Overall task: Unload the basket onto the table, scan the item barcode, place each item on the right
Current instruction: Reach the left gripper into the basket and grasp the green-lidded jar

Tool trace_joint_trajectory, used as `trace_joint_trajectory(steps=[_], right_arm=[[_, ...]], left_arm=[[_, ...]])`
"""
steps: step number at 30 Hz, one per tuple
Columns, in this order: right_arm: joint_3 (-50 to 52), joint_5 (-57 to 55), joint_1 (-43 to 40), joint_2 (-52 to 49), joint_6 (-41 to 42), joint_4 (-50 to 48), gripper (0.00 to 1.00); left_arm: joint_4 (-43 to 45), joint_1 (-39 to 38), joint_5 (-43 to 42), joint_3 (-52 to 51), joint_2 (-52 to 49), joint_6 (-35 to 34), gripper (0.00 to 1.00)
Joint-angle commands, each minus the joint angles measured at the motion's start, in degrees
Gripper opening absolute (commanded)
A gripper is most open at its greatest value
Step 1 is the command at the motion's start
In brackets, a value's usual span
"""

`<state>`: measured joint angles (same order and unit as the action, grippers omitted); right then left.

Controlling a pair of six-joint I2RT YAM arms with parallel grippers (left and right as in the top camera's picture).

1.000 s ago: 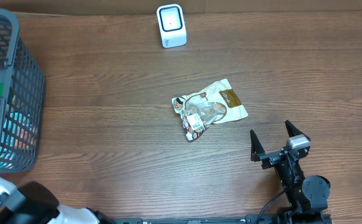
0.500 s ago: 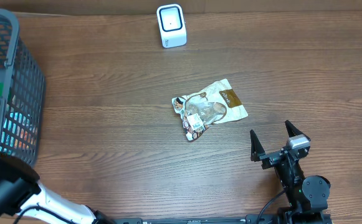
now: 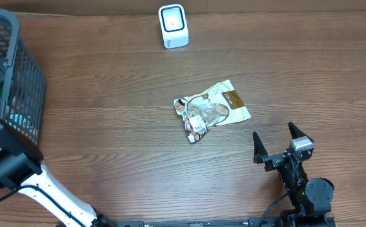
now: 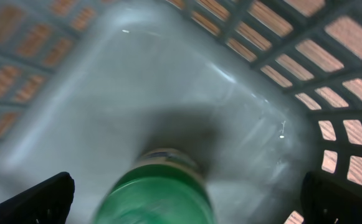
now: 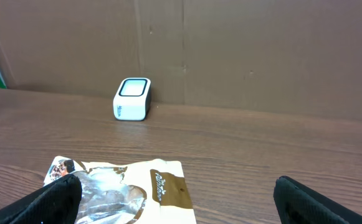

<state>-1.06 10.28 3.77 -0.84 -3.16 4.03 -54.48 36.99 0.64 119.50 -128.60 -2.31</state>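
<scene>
A crumpled white and brown snack bag [image 3: 211,110] lies mid-table, and the right wrist view shows it [image 5: 124,186] low and left of centre. The white barcode scanner [image 3: 173,25] stands at the far edge, also seen ahead [image 5: 133,98]. My right gripper [image 3: 274,133] rests open near the front edge, just short of the bag and touching nothing [image 5: 181,199]. My left gripper [image 4: 190,199] is open inside the grey basket [image 3: 25,82], its fingers wide on either side of a blurred green-lidded container [image 4: 159,193]. From overhead that gripper is mostly hidden by the basket.
The basket's mesh walls [image 4: 330,74] close in around the left gripper. It holds other coloured items [image 3: 19,123] besides the green one. A brown cardboard wall [image 5: 230,50] backs the table behind the scanner.
My left arm has swung from the front left corner down into the basket. The right arm, the bag and the scanner have not moved.
</scene>
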Motion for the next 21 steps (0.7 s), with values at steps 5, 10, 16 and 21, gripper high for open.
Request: trace_joint_trajectory(steps=[5,10,16,21], right_arm=[[0.61,0.28,-0.26,0.68,0.26,-0.31,1.00],[0.61,0.28,-0.26,0.68,0.26,-0.31,1.00],[0.61,0.28,-0.26,0.68,0.26,-0.31,1.00],[0.61,0.28,-0.26,0.68,0.26,-0.31,1.00]], left_arm=[[-1.81,-2.19,9.60,0.13,-2.58,0.52,1.00],[-3.96,-1.75,12.24,0.13,-2.58,-3.50,1.00],[-5.27,-1.68,8.83,0.11,-2.64,-3.74,0.98],[-5.27,-1.73,4.57,0.11,-2.67,-3.74,0.86]])
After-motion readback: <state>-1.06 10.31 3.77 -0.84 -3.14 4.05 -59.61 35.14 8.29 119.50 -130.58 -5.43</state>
